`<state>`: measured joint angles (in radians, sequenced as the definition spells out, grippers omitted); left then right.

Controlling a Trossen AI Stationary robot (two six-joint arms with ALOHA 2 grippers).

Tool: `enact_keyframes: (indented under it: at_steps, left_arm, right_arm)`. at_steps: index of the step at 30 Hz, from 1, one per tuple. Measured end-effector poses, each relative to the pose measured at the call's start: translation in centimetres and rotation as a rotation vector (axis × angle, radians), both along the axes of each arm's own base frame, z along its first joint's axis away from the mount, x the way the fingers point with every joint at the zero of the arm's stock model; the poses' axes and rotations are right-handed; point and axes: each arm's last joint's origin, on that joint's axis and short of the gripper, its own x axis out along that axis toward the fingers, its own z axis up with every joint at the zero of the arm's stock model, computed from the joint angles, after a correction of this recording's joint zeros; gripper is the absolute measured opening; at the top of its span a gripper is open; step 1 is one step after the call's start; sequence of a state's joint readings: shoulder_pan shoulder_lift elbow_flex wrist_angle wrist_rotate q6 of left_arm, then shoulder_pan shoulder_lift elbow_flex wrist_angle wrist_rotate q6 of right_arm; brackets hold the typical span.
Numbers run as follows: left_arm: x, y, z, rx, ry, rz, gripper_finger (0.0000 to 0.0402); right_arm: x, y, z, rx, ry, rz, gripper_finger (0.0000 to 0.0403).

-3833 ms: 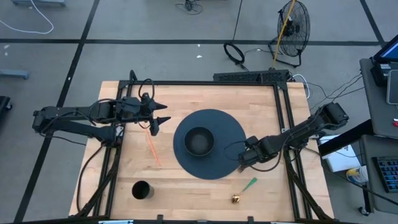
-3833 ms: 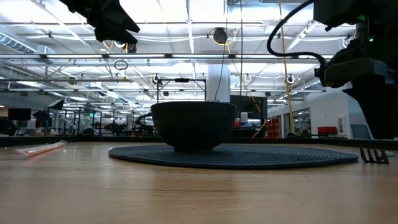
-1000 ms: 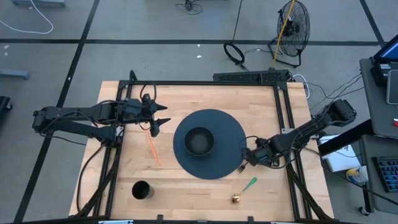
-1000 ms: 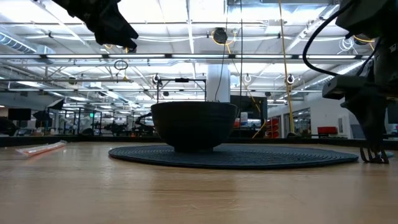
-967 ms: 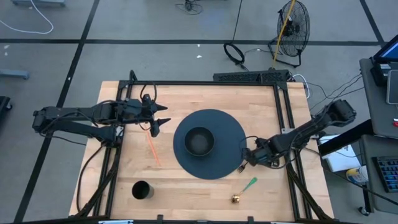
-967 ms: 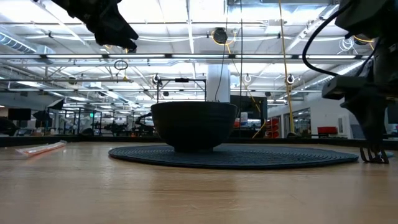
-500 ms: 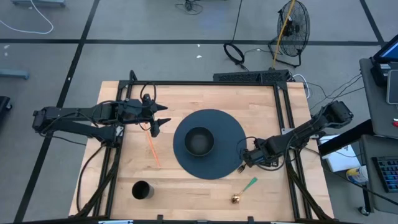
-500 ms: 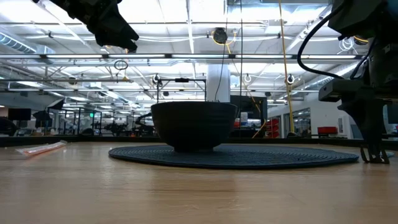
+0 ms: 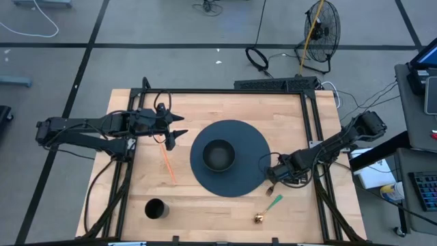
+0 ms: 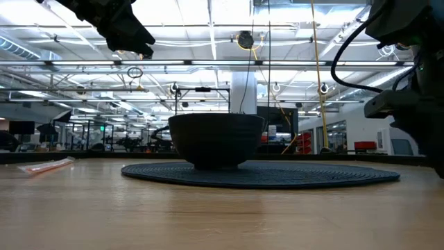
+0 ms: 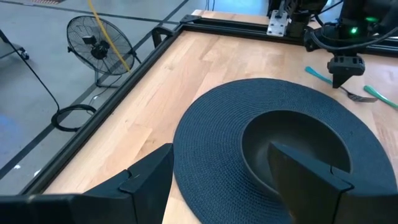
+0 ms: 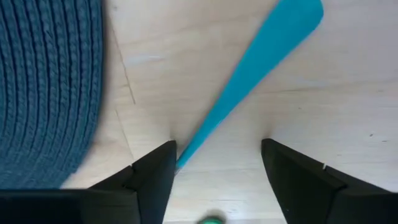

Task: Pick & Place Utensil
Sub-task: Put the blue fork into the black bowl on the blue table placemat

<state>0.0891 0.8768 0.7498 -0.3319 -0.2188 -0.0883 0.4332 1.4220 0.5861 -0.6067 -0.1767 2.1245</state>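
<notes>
Right gripper is down at table level, just off the right edge of the round dark-blue woven placemat. Its jaws stand apart, astride the teal-handled fork. The fork lies flat on the wood, not lifted. From the left wrist view its grey tines stick out towards the table front, and the handle runs back under the gripper.

Just in front of it lies a second, green-handled utensil, apart from the fork. A small gold-coloured object sits nearer the front edge.

A black round bowl stands at the middle of the placemat, left of the right gripper and not touching it.

Left gripper hangs above the table left of the placemat, fingers spread wide and holding nothing. A thin orange straw lies on the wood below and in front of it. A black cylindrical cup stands upright near the front-left corner, well apart from everything else.

The light wooden tabletop is edged by a black metal frame; the right rail runs close behind the right arm. Bare wood lies between cup and green utensil.

Beyond the far edge, a black floor fan and coiled cables sit on the grey floor.
</notes>
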Motion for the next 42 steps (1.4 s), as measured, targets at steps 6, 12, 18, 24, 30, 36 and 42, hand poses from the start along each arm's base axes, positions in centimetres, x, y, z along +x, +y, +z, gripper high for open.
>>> enact_keyframes:
  at_steps: [6,12,18,24,30,36,42]
  left_arm:
    - [0.1,0.0,0.2,0.002,-0.026,0.0,0.0266]
    - [0.2,0.0,0.4,-0.001,-0.052,-0.006,0.0266]
    - [0.2,0.0,0.5,-0.009,-0.056,-0.003,0.0266]
    - [0.2,0.0,0.5,-0.019,-0.06,0.002,0.0266]
    - [0.2,0.0,0.5,-0.029,-0.063,0.006,0.0266]
    - [0.2,0.0,0.5,-0.036,-0.066,0.01,0.0266]
    - [0.2,0.0,0.5,-0.038,-0.067,0.011,0.0266]
  right_arm:
    - [0.0,0.0,0.0,0.017,-0.003,0.061,0.0195]
    - [-0.1,0.0,0.0,0.015,-0.003,0.103,0.0156]
    - [-0.3,-0.1,0.0,0.004,0.007,0.146,0.0118]
    - [-0.1,-0.6,0.0,0.009,-0.003,0.205,0.0087]
    - [0.0,-0.9,0.0,0.014,-0.011,0.248,0.0061]
    - [0.0,-1.1,0.0,0.011,-0.01,0.278,0.0037]
    - [-0.1,-1.3,0.0,-0.018,-0.008,0.337,0.0018]
